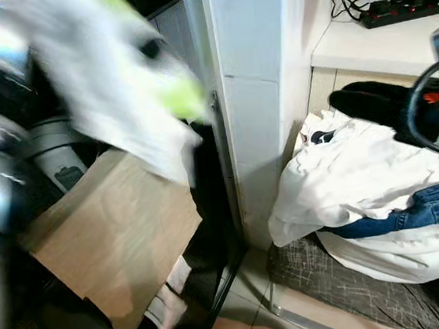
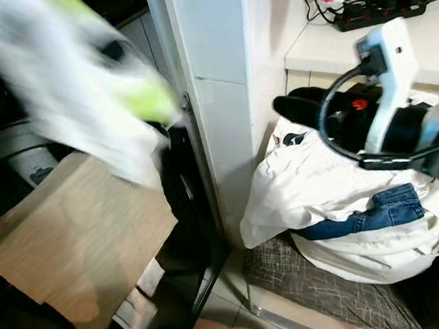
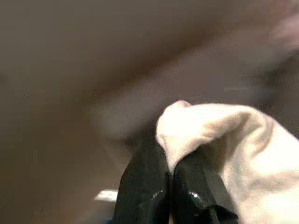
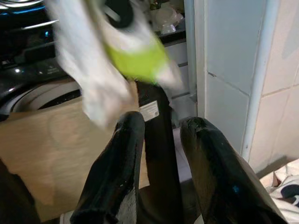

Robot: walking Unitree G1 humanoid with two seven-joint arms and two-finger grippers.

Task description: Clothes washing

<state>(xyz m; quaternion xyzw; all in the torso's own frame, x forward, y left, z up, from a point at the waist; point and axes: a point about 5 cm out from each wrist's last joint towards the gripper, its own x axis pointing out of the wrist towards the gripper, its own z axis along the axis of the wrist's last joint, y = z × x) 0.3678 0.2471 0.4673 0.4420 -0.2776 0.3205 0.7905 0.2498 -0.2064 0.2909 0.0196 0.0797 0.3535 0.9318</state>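
A white garment with a lime-green patch (image 1: 117, 73) hangs blurred in the air at the upper left, over the washing machine's drum opening (image 4: 44, 95). My left gripper (image 3: 170, 175) is shut on a fold of this white cloth (image 3: 224, 140). A pile of laundry, white clothes (image 1: 346, 183) with blue jeans (image 1: 418, 209), sits in a bag at the lower right. My right arm (image 2: 403, 131) is raised above that pile; my right gripper (image 4: 161, 128) is open with nothing between its fingers, pointing toward the machine.
A brown cardboard sheet (image 1: 113, 229) leans across the machine's front. A white tiled pillar (image 1: 256, 99) separates the machine from the laundry bag. A shelf (image 1: 371, 45) with a power strip and a pink item is at the upper right. A dark mat (image 1: 332, 286) lies under the bag.
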